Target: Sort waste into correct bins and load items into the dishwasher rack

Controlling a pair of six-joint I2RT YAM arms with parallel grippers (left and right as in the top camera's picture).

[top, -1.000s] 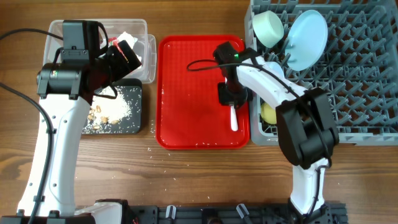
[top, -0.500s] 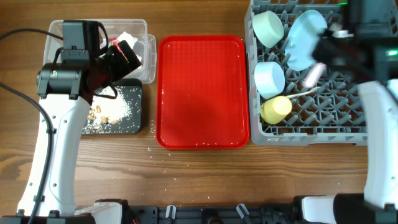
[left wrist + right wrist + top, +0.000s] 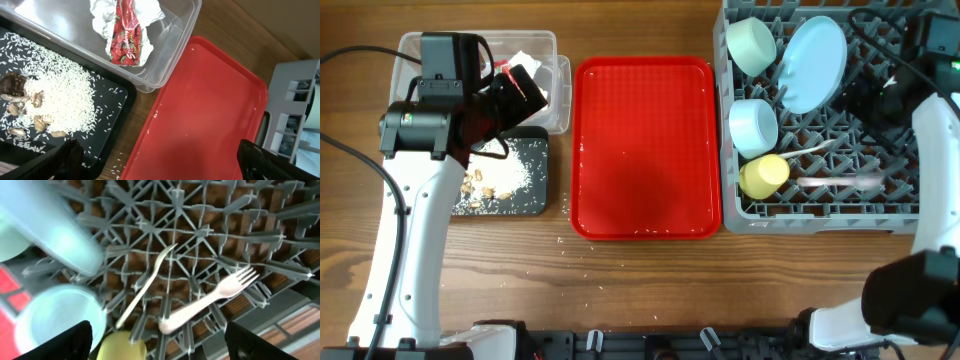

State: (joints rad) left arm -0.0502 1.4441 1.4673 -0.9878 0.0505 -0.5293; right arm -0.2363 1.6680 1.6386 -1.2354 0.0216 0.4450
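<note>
The grey dishwasher rack holds the pale green bowl, the blue plate, the light blue bowl, the yellow cup, the white spoon and the fork. My right gripper hangs open above the rack. The fork and spoon lie free on the pegs beneath it, beside the cup. My left gripper stands open and empty over the bins. The napkin with its red wrapper lies in the clear tub. Rice and scraps sit in the black tray.
The flat red tray lies between bins and rack, bearing only a few grains. Loose rice is scattered on the wooden table by the black tray's corner. The rack's right half shows bare pegs.
My right gripper carried the fork from the red tray over to the rack and opened; the fork now lies on the pegs. The left arm has not moved.
</note>
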